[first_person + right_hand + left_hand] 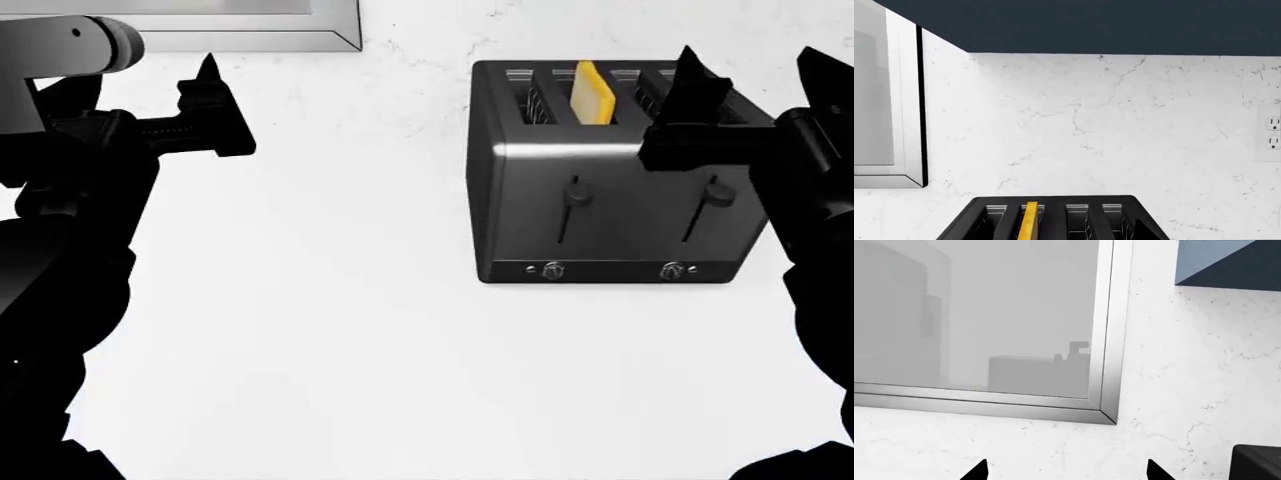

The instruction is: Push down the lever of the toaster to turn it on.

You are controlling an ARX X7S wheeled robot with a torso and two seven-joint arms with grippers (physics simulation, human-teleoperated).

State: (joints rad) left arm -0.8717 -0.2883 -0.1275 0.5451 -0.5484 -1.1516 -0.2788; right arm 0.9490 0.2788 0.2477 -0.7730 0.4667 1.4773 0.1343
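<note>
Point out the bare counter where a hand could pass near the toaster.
Open white counter lies between the left gripper and the toaster, and in front of its dials. It is crowded at the toaster's right, where the right gripper hovers over its top corner.

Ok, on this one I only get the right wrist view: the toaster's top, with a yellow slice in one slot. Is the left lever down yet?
Observer: No. In the head view the left lever sits near the top of its slot on the toaster, level with the right lever.
Operator: Where is the right claw relative to it?
Observer: The right claw shows over the toaster's right rear corner, jaws open, on neither lever.
Operator: And the left arm?
Observer: The left claw is open too, holding nothing, far off to the left near a silver frame on the wall.
</note>
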